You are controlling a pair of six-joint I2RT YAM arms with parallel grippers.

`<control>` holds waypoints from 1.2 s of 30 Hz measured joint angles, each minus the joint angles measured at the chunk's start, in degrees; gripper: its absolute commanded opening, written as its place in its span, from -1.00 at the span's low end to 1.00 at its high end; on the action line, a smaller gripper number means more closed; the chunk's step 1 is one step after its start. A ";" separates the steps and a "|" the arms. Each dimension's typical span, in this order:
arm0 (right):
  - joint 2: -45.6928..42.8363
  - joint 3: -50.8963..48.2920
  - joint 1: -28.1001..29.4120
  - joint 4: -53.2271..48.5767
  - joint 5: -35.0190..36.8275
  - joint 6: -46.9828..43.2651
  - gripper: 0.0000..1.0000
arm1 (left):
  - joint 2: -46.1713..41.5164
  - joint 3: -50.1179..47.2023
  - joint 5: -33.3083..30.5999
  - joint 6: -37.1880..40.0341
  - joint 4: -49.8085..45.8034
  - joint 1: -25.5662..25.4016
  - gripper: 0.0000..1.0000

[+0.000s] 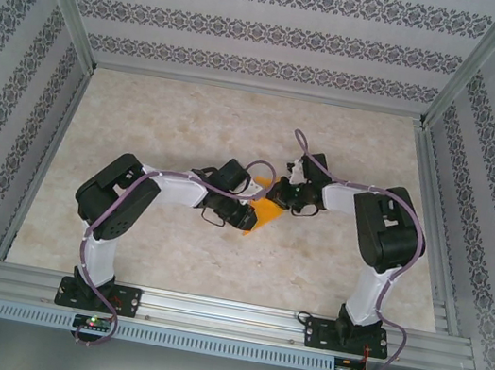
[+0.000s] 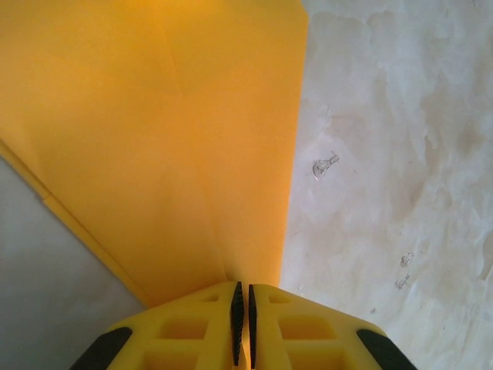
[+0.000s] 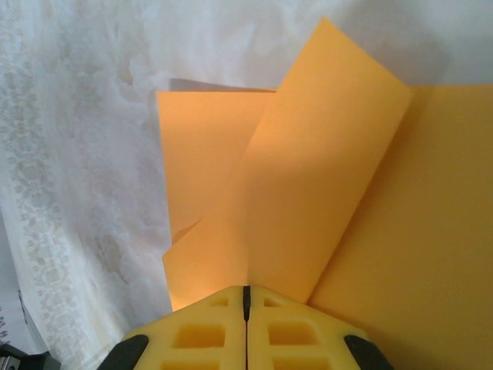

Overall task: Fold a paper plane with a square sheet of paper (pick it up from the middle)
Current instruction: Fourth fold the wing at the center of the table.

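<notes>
The square sheet of paper, orange-yellow, lies between my two grippers on the middle of the table, folded into overlapping layers. In the left wrist view the paper spreads up and left with a faint crease, and a lower layer's edge shows at the left. My left gripper is slightly open at its near edge. In the right wrist view the paper shows a long flap lying over two other layers. My right gripper is shut on the base of that flap. From above, the left gripper and right gripper nearly meet.
The beige marbled tabletop lies under the arms, with small marks on it. Aluminium rails run along the near edge, and patterned walls close in the left, back and right sides.
</notes>
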 measured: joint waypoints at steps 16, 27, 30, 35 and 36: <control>-8.41 -8.04 3.26 3.17 -0.04 8.79 -0.87 | -0.81 -1.38 -0.04 0.81 0.79 -0.26 -0.69; -4.15 -8.11 5.70 7.30 -0.09 12.24 -0.88 | -1.07 -1.75 0.39 1.03 1.11 -0.28 -0.70; -4.11 -8.00 5.68 6.95 0.17 11.34 -0.88 | -1.16 -1.97 0.50 1.01 1.40 -0.28 -0.69; -3.82 -7.41 5.57 5.79 0.37 9.20 -0.88 | -1.68 -2.34 -0.11 1.01 1.66 -0.74 -0.69; -3.74 -7.21 5.53 5.51 0.35 8.85 -0.88 | -1.81 -2.49 -0.52 1.01 1.66 -0.98 -0.68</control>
